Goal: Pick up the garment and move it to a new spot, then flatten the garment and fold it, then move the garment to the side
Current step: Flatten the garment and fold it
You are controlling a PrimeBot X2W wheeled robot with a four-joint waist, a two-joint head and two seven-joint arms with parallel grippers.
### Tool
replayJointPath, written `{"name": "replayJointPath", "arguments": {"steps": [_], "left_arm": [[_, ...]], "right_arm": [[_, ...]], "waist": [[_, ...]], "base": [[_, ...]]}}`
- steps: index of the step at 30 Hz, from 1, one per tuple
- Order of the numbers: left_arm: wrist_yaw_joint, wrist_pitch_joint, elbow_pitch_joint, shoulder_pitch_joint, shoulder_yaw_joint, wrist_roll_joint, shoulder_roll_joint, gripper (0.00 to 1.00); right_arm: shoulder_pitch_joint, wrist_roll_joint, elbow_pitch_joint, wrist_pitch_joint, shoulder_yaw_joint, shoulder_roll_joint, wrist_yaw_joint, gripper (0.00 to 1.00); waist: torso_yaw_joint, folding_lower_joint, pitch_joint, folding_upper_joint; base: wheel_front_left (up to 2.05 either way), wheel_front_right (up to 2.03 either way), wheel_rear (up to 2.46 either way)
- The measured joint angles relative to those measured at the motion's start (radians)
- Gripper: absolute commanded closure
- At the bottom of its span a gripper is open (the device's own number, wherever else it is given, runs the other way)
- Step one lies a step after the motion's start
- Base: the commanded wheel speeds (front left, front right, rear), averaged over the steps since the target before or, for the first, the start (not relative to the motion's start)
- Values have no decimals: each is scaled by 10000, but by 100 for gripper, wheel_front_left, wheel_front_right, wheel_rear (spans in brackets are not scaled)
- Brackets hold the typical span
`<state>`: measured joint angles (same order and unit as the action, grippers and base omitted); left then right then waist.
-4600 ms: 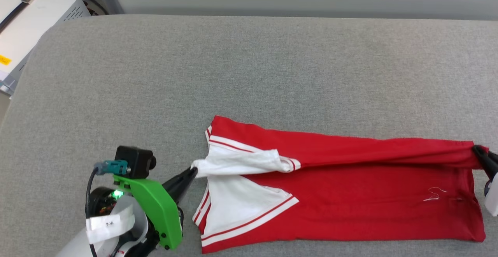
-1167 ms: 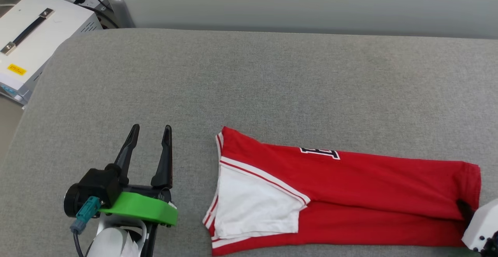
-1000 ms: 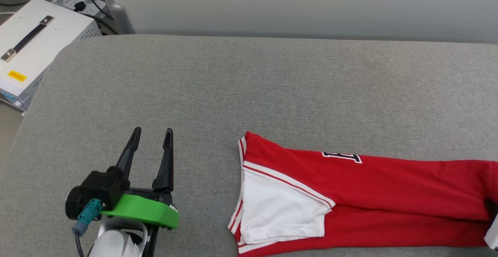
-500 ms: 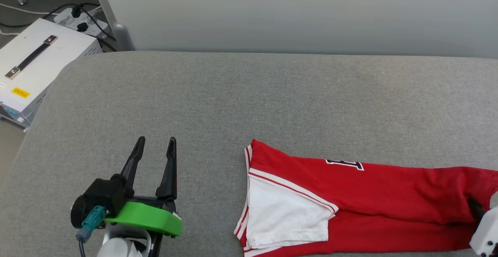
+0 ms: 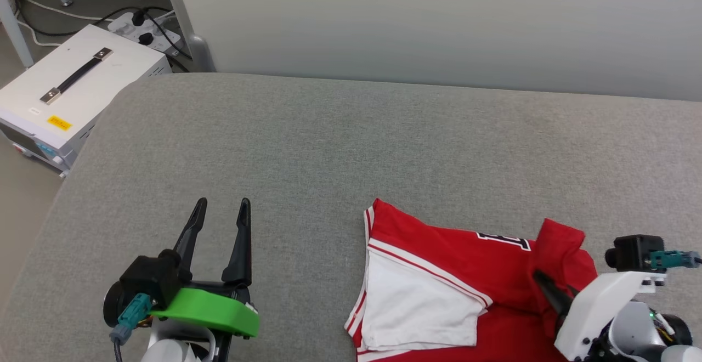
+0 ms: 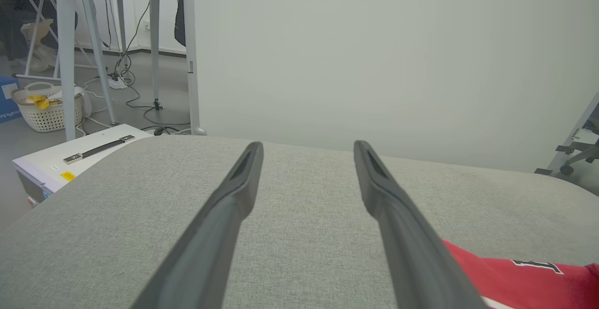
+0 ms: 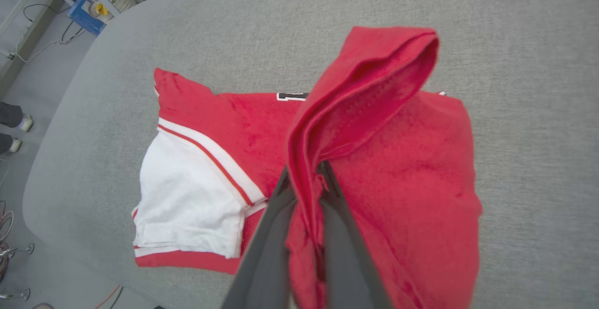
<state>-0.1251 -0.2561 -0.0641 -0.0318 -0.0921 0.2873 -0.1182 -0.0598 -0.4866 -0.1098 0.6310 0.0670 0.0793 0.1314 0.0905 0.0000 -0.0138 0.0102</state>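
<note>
The right gripper (image 5: 540, 277) (image 7: 306, 178) is clamped on a red edge of the basketball jersey (image 5: 439, 252) (image 7: 412, 182) (image 6: 514, 271), with a fold of cloth raised above the worktop (image 5: 329, 142) and draped over the fingers. The rest of the jersey lies folded on the worktop, by its near edge and toward its right end, with one white sleeve (image 5: 417, 301) on top and a bit of black lettering (image 5: 504, 239) showing. The left gripper (image 5: 223, 202) (image 6: 307, 144) hovers over the near left part of the worktop, fingers spread and holding nothing. A white case with a black handle (image 5: 82, 88) stands off the worktop's far left corner.
</note>
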Motion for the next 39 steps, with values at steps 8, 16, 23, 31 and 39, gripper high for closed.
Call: {"name": "replayJointPath", "arguments": {"steps": [8,16,23,31,39], "left_arm": [[0,0,-77,57,-12,42,-29,0],[0,0,-151,80,-63,44,-58,0],[0,0,-178,78,-194,46,-65,0],[0,0,-224,78,-190,46,-69,0],[0,0,-251,69,-211,44,-69,0]], "right_arm": [[225,-819,173,-48,-1455,-267,-2,100],[975,-1248,1547,-1003,-2629,-301,-2,100],[1536,-1348,2861,-1580,-3112,-305,-2,92],[1921,-1944,3241,-2010,-4512,-332,-2,0],[2473,-1588,3141,-2675,-4665,-328,-2,0]], "waist": [[423,0,97,0],[693,0,152,0],[895,0,26,0],[982,0,-144,0],[821,0,-150,0]], "base": [[0,0,0],[0,0,0],[0,0,0],[0,0,0],[0,0,0]]}}
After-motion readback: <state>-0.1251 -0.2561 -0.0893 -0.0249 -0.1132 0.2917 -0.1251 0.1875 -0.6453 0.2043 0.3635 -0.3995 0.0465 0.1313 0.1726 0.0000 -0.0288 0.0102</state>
